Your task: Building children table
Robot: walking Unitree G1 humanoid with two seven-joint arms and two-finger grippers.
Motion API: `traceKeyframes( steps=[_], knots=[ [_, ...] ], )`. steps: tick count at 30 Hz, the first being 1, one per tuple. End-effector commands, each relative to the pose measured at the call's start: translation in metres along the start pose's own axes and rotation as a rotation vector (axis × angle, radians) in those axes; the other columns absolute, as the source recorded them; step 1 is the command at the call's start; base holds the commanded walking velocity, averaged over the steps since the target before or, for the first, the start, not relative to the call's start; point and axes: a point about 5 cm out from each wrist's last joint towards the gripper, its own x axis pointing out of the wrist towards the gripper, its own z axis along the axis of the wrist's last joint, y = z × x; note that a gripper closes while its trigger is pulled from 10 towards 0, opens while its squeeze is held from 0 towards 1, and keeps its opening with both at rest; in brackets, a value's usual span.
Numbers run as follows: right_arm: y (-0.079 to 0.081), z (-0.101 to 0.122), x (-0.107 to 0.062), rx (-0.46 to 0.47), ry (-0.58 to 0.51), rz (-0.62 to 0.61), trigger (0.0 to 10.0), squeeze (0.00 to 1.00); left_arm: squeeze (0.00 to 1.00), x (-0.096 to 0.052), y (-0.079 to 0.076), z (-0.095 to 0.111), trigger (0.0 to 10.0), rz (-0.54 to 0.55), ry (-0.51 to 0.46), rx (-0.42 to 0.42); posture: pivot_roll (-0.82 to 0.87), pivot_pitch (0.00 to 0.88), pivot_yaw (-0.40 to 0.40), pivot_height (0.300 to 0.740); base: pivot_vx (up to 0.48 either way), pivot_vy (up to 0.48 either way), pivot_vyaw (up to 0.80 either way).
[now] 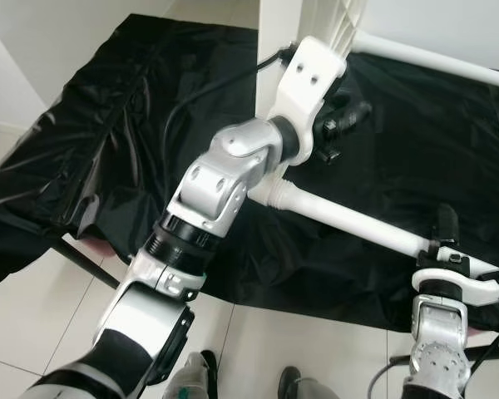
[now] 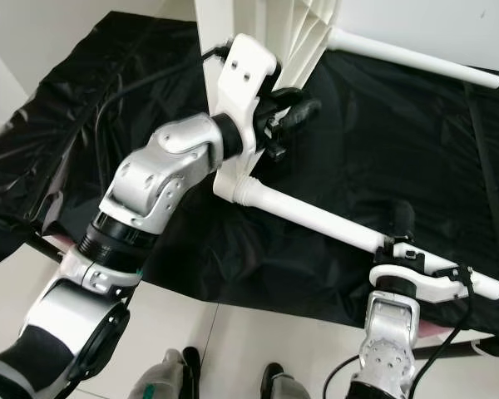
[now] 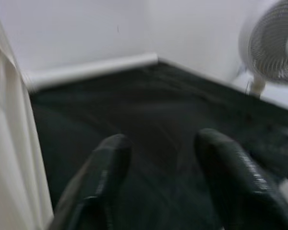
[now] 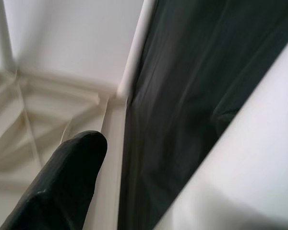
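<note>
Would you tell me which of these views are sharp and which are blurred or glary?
Both eye views are sharp, with sheen on the black sheet; the left wrist view is soft, blurring the left gripper and fan; the right wrist view has a blurred near table leg.

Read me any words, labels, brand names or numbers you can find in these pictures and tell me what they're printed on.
None can be read: the white table top, its white legs, the black sheet, the fan and both grippers, left and right, show no lettering, though the left wrist view is blurred.
</note>
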Motion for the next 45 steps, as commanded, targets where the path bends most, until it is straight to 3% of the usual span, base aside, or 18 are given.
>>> traceKeyframes(
  steps=[1,7,8,12,19,20,21,22,29,43,45],
  knots=[
    [-0.023,-0.026,-0.044,0.039,0.143,-0.112,10.0,0.00,1.00,-0.003,-0.024,-0.008,10.0,-0.257,0.042,0.022,0.12,0.198,0.059,0.740,0.000,0.000,0.00],
    [-0.025,-0.023,-0.050,0.027,0.165,-0.110,10.0,0.00,1.00,-0.009,-0.033,-0.020,10.0,-0.311,0.087,0.050,0.12,0.197,0.058,0.740,0.000,0.000,0.00],
    [-0.025,-0.022,-0.052,0.026,0.172,-0.105,10.0,0.00,0.00,-0.010,-0.038,-0.025,10.0,-0.330,0.104,0.067,0.12,0.196,0.058,0.740,0.000,0.000,0.00],
    [-0.023,-0.019,-0.055,0.024,0.178,-0.095,10.0,0.00,0.00,-0.014,-0.049,-0.036,10.0,-0.396,0.133,0.104,0.12,0.196,0.059,0.740,0.000,0.000,0.00],
    [-0.022,-0.018,-0.055,0.025,0.179,-0.093,10.0,0.00,0.00,-0.018,-0.056,-0.042,10.0,-0.440,0.153,0.143,0.11,0.196,0.062,0.740,0.000,0.000,0.00],
    [-0.021,-0.017,-0.055,0.025,0.176,-0.089,10.0,0.00,0.00,-0.016,-0.057,-0.050,10.0,-0.416,0.189,0.196,0.12,0.196,0.063,0.740,0.000,0.000,0.00],
    [-0.021,-0.017,-0.055,0.025,0.176,-0.089,10.0,0.00,0.00,-0.016,-0.057,-0.050,10.0,-0.416,0.189,0.196,0.12,0.196,0.063,0.740,0.000,0.000,0.00],
    [-0.017,-0.016,-0.054,0.027,0.174,-0.073,10.0,0.00,0.00,-0.008,-0.054,-0.061,10.0,-0.340,0.247,0.304,0.11,0.196,0.064,0.740,0.000,0.000,0.00],
    [-0.011,-0.015,-0.056,0.033,0.171,-0.058,10.0,0.00,0.00,0.006,-0.052,-0.074,10.0,-0.211,0.305,0.450,0.10,0.198,0.067,0.740,0.000,0.000,0.00],
    [0.002,-0.016,-0.063,0.033,0.184,-0.017,10.0,0.00,0.00,0.028,-0.047,-0.081,10.0,-0.051,0.305,0.542,0.08,0.201,0.072,0.740,0.000,0.000,0.00],
    [0.011,-0.018,-0.069,0.049,0.210,0.028,10.0,0.00,0.00,0.034,-0.044,-0.080,10.0,-0.009,0.295,0.551,0.07,0.203,0.073,0.740,0.000,0.000,0.00]
  ],
)
